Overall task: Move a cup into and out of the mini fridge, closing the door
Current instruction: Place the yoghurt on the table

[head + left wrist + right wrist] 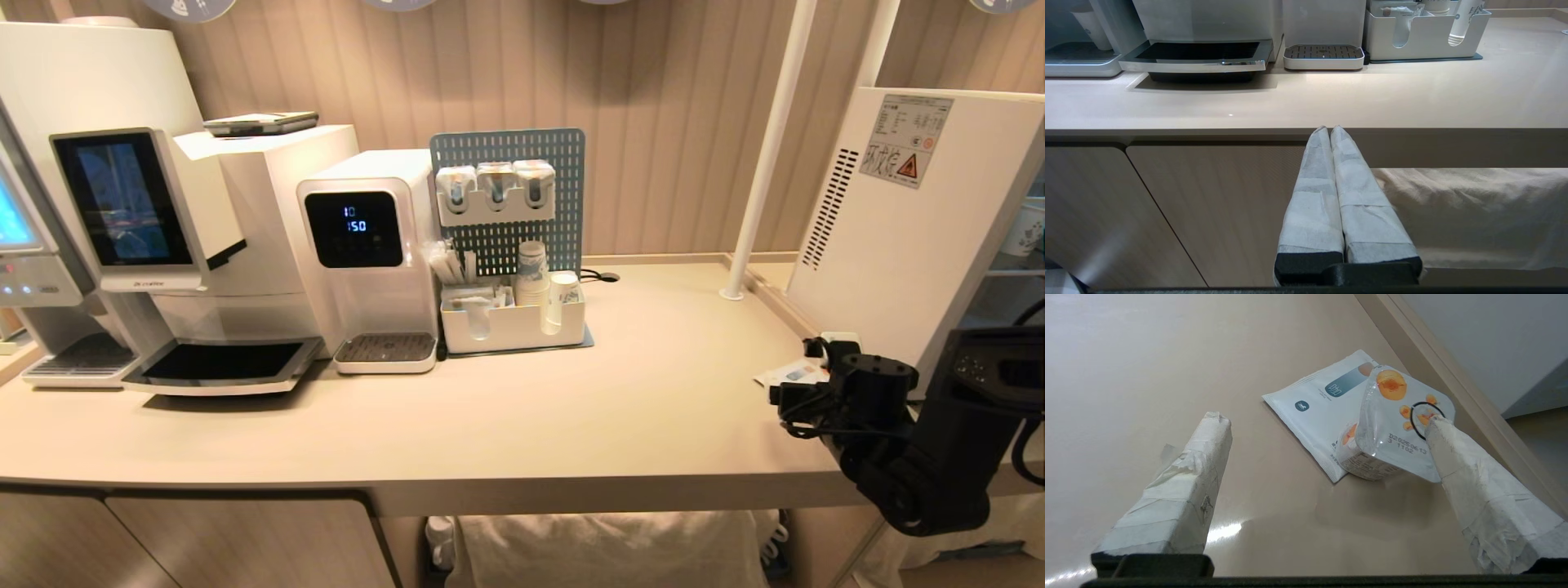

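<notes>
Resting on the counter point(1167, 375) beside the mini fridge point(890, 220), one cup point(1396, 428) sits on one white sachet point(1318, 404); its foil lid reads "D2025061?" over "3 1102". The right gripper point(1327, 420) is spread wide, one fingertip point(1439, 428) over the lid. The left gripper point(1329, 132) is pressed together below the counter edge.

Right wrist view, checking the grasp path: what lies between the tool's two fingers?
The cup, nearer one finger, on a flat sachet.
</notes>
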